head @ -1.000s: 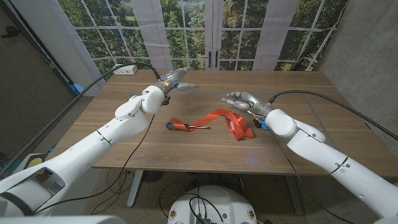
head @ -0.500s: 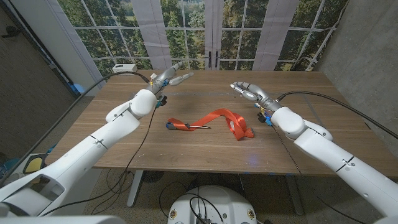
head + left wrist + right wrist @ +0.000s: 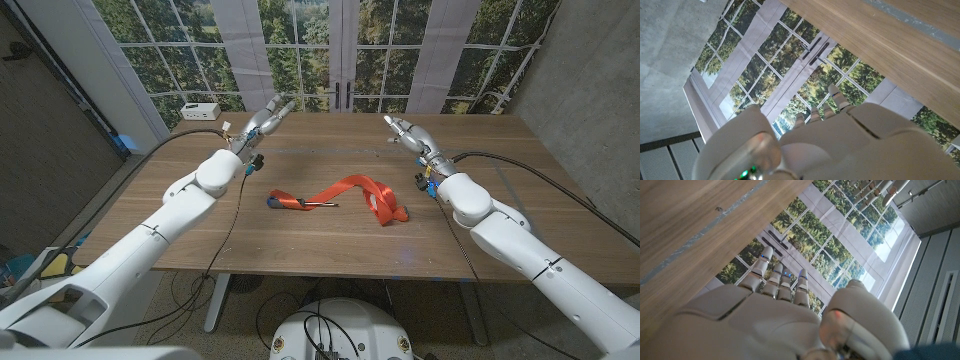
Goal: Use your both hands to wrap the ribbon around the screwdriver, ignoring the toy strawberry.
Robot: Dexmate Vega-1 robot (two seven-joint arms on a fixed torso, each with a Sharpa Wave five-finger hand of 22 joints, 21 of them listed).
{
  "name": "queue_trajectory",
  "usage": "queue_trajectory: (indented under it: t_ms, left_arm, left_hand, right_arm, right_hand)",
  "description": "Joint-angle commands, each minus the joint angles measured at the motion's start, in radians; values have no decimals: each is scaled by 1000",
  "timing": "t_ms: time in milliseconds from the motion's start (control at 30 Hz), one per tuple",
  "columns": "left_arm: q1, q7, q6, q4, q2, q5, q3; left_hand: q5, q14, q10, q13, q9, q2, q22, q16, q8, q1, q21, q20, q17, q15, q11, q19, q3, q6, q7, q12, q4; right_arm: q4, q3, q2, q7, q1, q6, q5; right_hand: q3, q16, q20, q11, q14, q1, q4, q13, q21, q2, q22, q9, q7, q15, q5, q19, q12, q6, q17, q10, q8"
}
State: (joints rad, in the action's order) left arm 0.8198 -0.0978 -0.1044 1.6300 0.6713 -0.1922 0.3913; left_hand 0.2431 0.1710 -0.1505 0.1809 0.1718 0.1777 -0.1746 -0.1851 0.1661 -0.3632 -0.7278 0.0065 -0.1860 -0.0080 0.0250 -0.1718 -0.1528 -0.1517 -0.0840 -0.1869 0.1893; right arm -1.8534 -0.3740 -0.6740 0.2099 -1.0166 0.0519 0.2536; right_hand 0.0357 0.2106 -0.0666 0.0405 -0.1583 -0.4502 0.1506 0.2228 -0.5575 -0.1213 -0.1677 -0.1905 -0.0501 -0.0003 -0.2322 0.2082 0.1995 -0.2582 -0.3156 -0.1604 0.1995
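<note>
Both hands, left hand (image 3: 262, 118) at eleven o'clock and right hand (image 3: 408, 131) at one, hovered wide and empty (the ribbon (image 3: 355, 190) risked slipping off the screwdriver (image 3: 300, 203) unheld).

The head camera looks down over the table (image 3: 330, 225); both wrist cameras face the windows (image 3: 790, 75) past its edge.

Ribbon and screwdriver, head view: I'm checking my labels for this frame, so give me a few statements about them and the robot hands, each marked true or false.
1. The orange ribbon lies on the table. True.
2. The left robot hand grips the screwdriver. False: it is raised near the far edge, holding nothing.
3. The right robot hand holds nothing. True.
4. A toy strawberry sits beside the ribbon. False: none is visible.
5. Part of the ribbon lies across the screwdriver. True.
</note>
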Motion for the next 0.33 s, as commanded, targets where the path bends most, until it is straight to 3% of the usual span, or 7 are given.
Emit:
queue_trajectory:
  t_ms: [33,67,133,333]
  left_arm:
    - [16,29,-119,-101,-13,-145,-22]
    - [17,21,-128,-110,-16,-142,-21]
    - [9,49,-135,-136,-14,-160,-15]
    - [20,52,-177,-169,-22,-199,-27]
  left_hand:
    - [15,27,-4,1,1,9,-3,-9,17,41,3,1,-1,8,-5,-146,12,17,4,-5,4]
    - [18,27,-2,0,1,13,-3,-9,18,45,3,4,-1,9,-8,-144,10,18,4,-6,4]
    - [29,20,3,0,0,29,-3,-12,19,61,4,3,0,8,-8,-136,-1,26,7,-8,6]
    - [38,23,-2,-1,0,32,-3,-10,17,71,7,1,0,6,-8,-134,-11,24,8,-7,5]
  right_arm:
    - [-35,20,33,114,-24,-50,43]
    - [-33,20,46,127,-34,-31,46]
    - [-41,15,51,142,-47,-22,39]
    - [-73,0,69,185,-59,-29,16]
  right_hand:
    - [10,-2,-19,39,-10,28,1,-8,23,0,-1,-1,1,39,6,-7,3,5,17,-15,-2]
    - [11,1,-32,55,-21,34,-1,-11,32,-2,-1,0,6,62,6,-10,5,1,25,-25,-2]
    - [11,2,-44,67,-29,37,-3,-13,37,-4,-2,0,17,68,6,-8,9,-4,31,-37,0]
    - [11,3,-49,60,-33,39,-5,-15,42,-6,-2,0,19,59,6,-6,7,-6,37,-35,-1]
